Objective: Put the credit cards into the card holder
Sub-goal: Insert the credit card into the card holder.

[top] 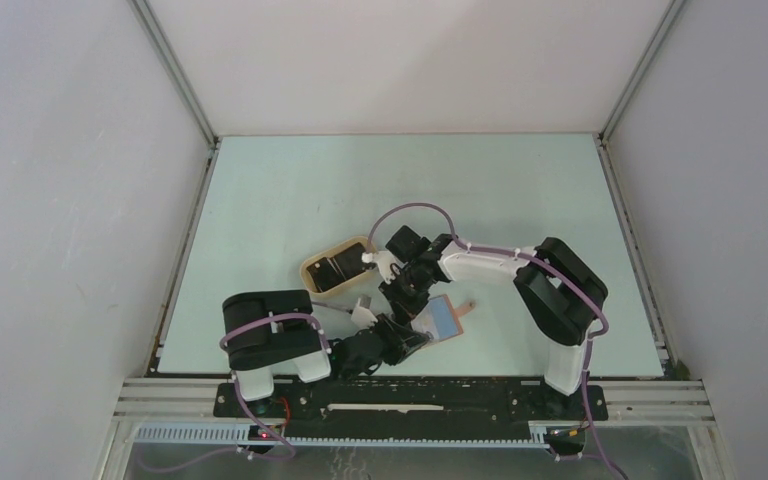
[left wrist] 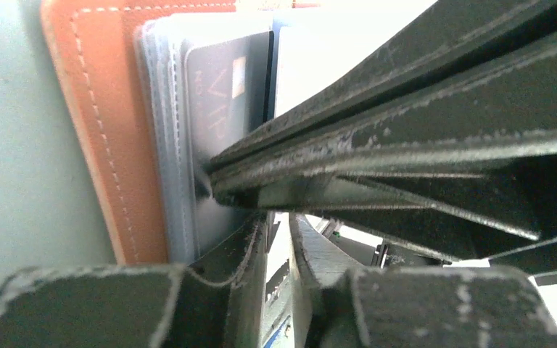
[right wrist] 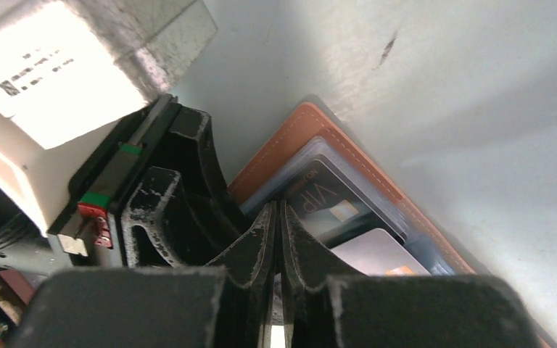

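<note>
Near the front edge of the pale green table point(top: 290, 180), between the two arms, the card holder point(top: 444, 318) lies open with its light blue pockets up and its small snap tab point(top: 467, 305) pointing right. Both claws crowd over its left side, so from above that part is largely hidden. To its left and a little farther back stands a tan oval tray point(top: 312, 272) with dark credit cards point(top: 338, 268) inside, apart from the holder.

The left gripper point(left wrist: 279, 243) comes in low from the near side, its jaws drawn to a narrow slot at the holder's edge. It appears to pinch that edge, though its own fingers block the contact. The right gripper point(right wrist: 275, 235) reaches in from the far side, jaws pressed almost together with only a pale sliver between them; whether that sliver is a card cannot be told. Its fingers point(left wrist: 406, 138) slant across the left wrist view and cover much of the pockets, their tips meeting the pocket stack. In the pockets sit a dark grey card point(right wrist: 326, 199) with pale lettering and a gold chip and, beside it, a pale card point(right wrist: 377, 254) partly hidden behind the right finger
</note>
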{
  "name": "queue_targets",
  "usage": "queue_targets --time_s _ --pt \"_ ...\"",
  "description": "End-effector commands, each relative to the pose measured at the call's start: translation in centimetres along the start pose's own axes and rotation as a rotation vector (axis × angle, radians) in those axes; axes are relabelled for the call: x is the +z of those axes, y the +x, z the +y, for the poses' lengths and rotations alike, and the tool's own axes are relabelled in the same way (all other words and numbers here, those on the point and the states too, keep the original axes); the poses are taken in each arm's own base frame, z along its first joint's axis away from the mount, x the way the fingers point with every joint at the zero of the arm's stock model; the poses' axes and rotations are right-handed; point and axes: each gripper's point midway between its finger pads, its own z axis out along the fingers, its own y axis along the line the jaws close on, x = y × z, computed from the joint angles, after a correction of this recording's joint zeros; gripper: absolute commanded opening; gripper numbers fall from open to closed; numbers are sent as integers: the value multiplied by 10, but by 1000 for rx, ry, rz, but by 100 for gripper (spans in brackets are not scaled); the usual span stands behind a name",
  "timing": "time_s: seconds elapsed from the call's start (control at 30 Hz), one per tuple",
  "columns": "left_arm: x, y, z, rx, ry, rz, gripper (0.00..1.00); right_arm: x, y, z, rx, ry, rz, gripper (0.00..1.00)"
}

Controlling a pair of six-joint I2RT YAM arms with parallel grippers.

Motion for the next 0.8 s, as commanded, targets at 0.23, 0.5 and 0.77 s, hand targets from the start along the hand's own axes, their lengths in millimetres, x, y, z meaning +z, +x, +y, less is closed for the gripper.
queue_targets --time_s 0.23,0.5,0.77 --pt "-9 -6 41 51 -104 -5 28 -12 7 -37 -80 229 38 11" --pt "-10 -7 42 47 -104 -5 32 -24 14 -47 -79 253 40 10" --pt "-9 -6 40 49 -95 -3 34 -29 28 -49 -92 200 90 9"
